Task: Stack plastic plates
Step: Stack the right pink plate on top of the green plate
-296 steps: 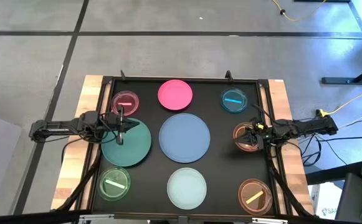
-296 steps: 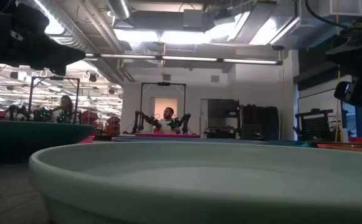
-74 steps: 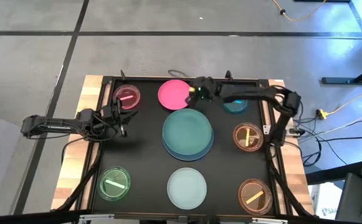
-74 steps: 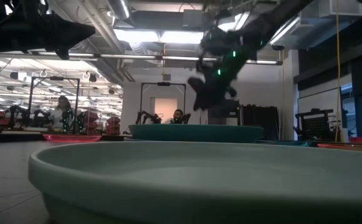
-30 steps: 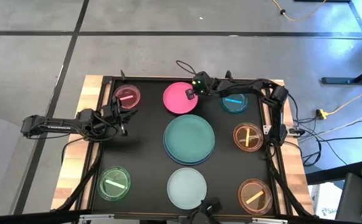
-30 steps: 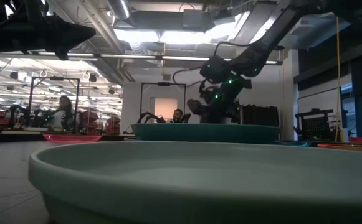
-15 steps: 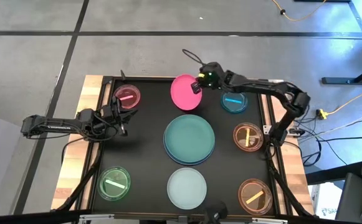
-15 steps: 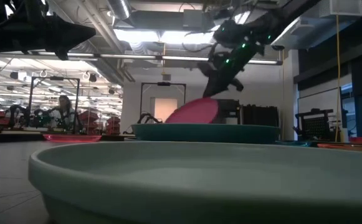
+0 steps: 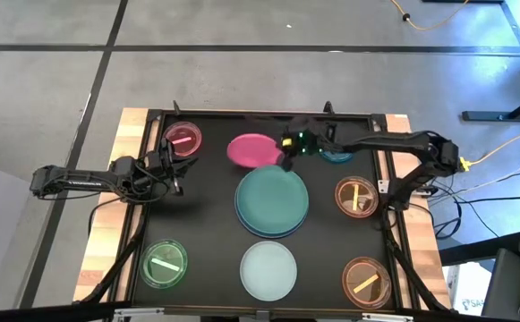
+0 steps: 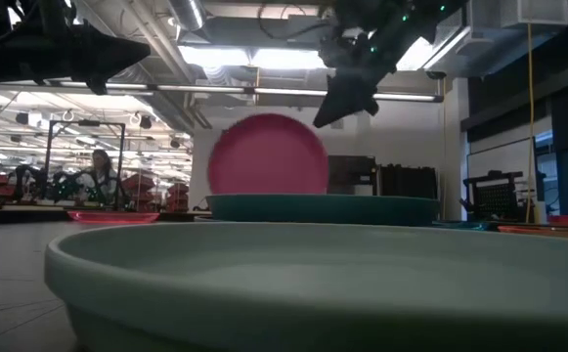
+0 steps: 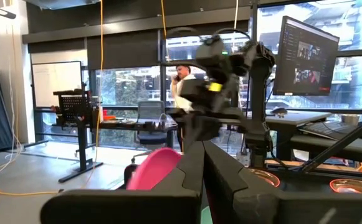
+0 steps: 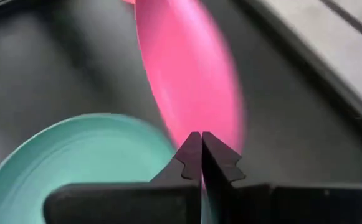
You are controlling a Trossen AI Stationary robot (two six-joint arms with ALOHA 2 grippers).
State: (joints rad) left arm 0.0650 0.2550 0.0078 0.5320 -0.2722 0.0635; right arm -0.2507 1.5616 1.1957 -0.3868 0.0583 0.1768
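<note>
The right gripper (image 9: 285, 146) has its fingers pinched together on the rim of the pink plate (image 9: 252, 149), carrying it clear of the black mat (image 9: 208, 233) in the upper middle of the high view. The plate hangs tilted, close to on edge: in the low view it shows almost its whole round face (image 10: 268, 154), and from the right wrist it runs away from the fingertips as a steep slanted oval (image 12: 190, 81).

What matters next is that the dark green plate (image 9: 272, 198), already resting on the blue-grey plate (image 9: 247, 221) at frame centre, lies just below the pink one and slightly right, nearly under the gripper. I'd guess the plate needs levelling and a short carry down the frame.

The right arm reaches in from the right edge, stretched long across the blue dish (image 9: 337, 156). The left gripper (image 9: 174, 175) waits at the left side, fingers closed on nothing, near the small pink dish (image 9: 181, 139).
</note>
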